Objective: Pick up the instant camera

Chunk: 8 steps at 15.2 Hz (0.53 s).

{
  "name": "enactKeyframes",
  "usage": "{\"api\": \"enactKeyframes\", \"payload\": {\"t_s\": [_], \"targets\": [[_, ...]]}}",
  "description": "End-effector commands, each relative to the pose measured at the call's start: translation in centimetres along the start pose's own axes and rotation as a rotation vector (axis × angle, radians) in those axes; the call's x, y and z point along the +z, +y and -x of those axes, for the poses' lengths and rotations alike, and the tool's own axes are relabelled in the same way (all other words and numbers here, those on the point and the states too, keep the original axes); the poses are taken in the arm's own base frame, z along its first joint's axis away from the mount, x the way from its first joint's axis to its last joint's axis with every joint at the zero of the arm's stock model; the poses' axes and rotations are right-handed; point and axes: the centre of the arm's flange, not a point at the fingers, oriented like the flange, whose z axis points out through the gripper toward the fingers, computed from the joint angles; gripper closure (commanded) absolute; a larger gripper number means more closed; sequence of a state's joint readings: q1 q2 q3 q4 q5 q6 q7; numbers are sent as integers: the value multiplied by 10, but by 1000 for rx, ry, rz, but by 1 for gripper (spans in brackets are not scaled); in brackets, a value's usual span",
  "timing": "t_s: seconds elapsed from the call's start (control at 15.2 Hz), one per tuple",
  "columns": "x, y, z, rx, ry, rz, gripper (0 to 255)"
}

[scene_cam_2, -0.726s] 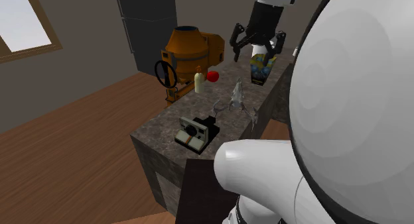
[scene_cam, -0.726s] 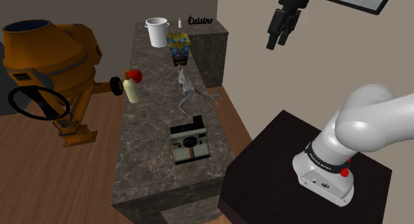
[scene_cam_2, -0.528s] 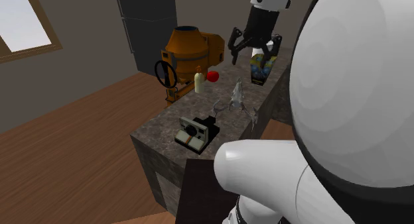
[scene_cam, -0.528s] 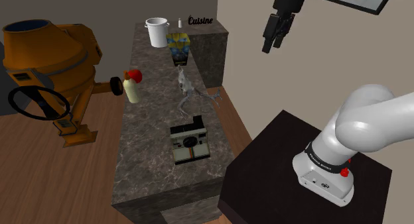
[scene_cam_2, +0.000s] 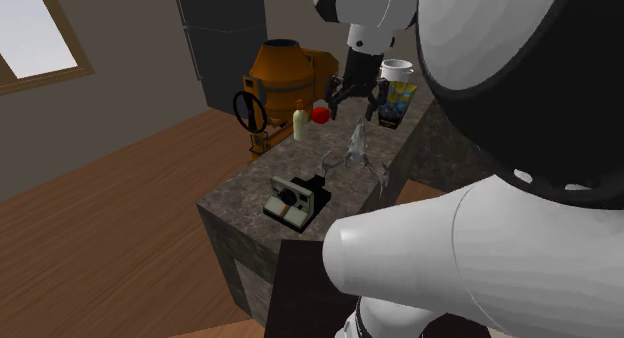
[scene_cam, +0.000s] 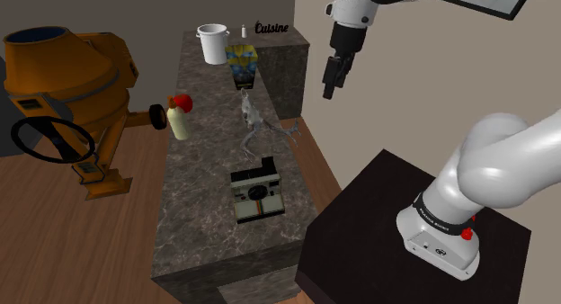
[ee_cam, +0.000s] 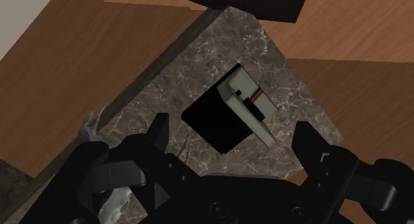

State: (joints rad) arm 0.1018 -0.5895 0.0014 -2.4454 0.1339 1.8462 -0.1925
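Observation:
The instant camera is a cream and black box with a rainbow stripe. It rests on the near part of the dark marble counter, also seen in the second exterior view as the instant camera. My black gripper hangs high in the air, past the counter's edge on the shoulder view's right. In the second exterior view the gripper is open, well above the counter. Looking down from the wrist, the instant camera lies far below the gripper, whose fingers stand apart and hold nothing.
On the counter stand a grey figurine, a colourful box, a white pot and a cream bottle with a red ball. An orange cement mixer sits on the wood floor beside it. The black stand is at lower right.
The gripper has swung toward the shoulder view's left and come lower, nearer the counter. It is still open. The instant camera has not moved.

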Motion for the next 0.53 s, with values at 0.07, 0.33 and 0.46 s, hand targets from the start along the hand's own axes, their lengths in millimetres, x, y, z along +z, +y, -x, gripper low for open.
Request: {"api": "enactKeyframes", "payload": {"t_s": [0.07,0.33,0.46], "targets": [[30,-11,-26,-68,-5,10,0],[72,-26,-57,-155,-14,23,0],[93,-34,-72,-199,-19,30,0]]}}
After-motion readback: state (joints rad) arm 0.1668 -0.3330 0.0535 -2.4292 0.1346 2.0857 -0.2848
